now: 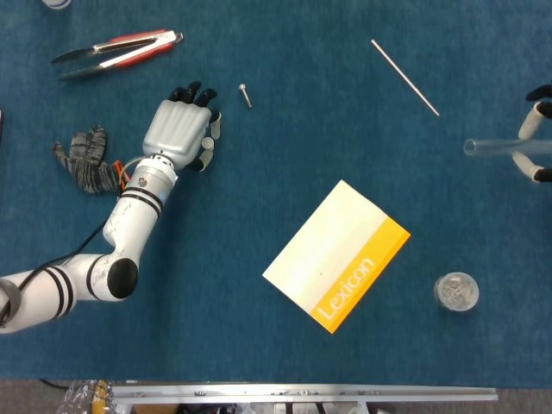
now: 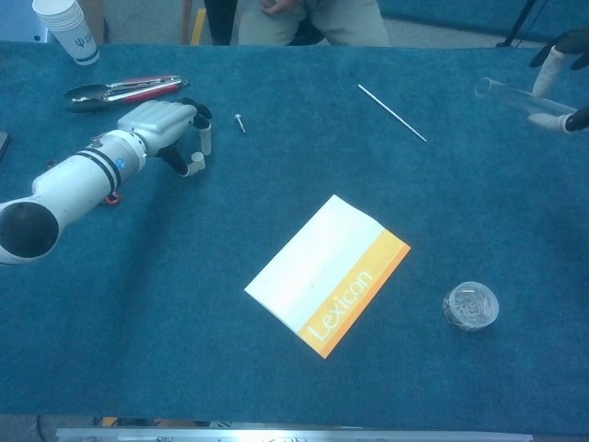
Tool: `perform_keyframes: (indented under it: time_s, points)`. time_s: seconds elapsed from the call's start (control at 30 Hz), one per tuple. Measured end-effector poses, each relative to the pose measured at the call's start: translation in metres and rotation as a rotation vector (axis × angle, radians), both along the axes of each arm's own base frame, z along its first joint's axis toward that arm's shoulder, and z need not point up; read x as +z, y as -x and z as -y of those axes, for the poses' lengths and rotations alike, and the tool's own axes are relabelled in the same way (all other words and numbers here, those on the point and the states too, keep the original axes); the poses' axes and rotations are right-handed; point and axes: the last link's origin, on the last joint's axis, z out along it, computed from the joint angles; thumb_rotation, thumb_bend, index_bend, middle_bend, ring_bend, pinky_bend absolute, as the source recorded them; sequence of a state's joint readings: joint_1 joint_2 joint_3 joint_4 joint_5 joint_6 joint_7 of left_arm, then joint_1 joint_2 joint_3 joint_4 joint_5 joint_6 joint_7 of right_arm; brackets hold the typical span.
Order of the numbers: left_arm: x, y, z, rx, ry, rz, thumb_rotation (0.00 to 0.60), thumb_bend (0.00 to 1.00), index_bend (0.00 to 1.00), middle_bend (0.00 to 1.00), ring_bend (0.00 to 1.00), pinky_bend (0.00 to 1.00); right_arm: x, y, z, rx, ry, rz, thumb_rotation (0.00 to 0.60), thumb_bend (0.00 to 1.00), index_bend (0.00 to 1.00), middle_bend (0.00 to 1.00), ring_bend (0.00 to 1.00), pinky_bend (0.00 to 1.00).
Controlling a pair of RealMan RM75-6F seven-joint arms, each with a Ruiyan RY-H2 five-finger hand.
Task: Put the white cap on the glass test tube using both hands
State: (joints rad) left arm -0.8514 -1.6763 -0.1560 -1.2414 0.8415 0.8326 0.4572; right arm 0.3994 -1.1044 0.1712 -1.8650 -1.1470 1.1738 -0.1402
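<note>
Now the right robot hand [image 2: 560,83] holds the tube [image 2: 504,92] far right of the booklet [image 1: 336,255]; the left robot hand [image 1: 179,129], fingers curled over something white, likely the cap, must carry it across.

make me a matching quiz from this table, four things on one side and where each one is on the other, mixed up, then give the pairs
Things
1. glass test tube
2. tongs
3. Lexicon booklet
4. small screw

Places
A. far left of the table, beyond the left hand
B. middle of the table, lying flat
C. on the cloth just past the left hand's fingertips
D. off the table at the right edge, held in the right hand

Pairs: 1-D, 2-A, 3-B, 4-C
</note>
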Motion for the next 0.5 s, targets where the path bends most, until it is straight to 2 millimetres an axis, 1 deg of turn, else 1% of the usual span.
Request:
perform_keyframes:
  time_s: [0.5]
  points:
    - [0.0,0.0026,-0.0017,-0.005,0.001,-0.013,0.6,0.32,0.47,0.13,0.0,0.03,0.0004,-0.0002,-0.0002,-0.002,0.001,0.001,0.6,0.38,0.75,0.32,0.15,0.25]
